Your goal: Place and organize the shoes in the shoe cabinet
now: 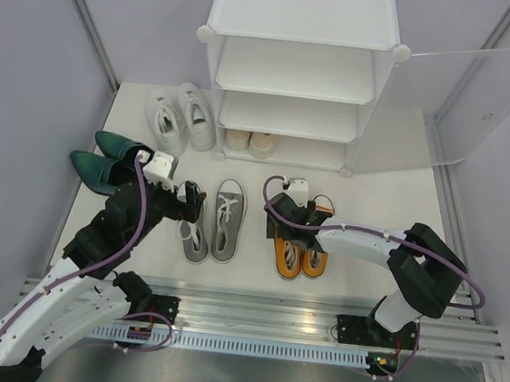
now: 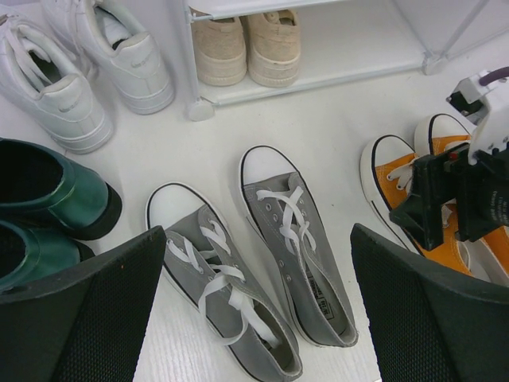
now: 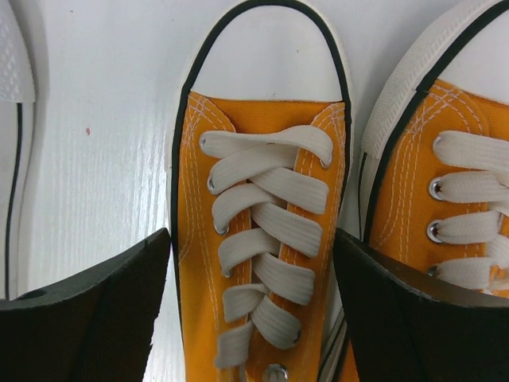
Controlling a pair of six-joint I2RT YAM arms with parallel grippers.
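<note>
The white shoe cabinet (image 1: 300, 68) stands at the back with its frosted door (image 1: 455, 107) swung open to the right. The cream pair (image 1: 248, 141) sits on its bottom shelf, also in the left wrist view (image 2: 248, 46). White sneakers (image 1: 183, 116), dark green shoes (image 1: 103, 161), grey lace-ups (image 1: 212, 223) and orange lace-ups (image 1: 302, 251) lie on the floor. My left gripper (image 1: 188, 204) is open above the grey pair (image 2: 262, 263). My right gripper (image 1: 289, 231) is open, its jaws straddling the left orange shoe (image 3: 262, 231) low over the laces.
Grey side walls (image 1: 27, 103) close in the floor on both sides. A metal rail (image 1: 260, 312) runs along the near edge. The two upper cabinet shelves (image 1: 295, 72) hold nothing that I can see.
</note>
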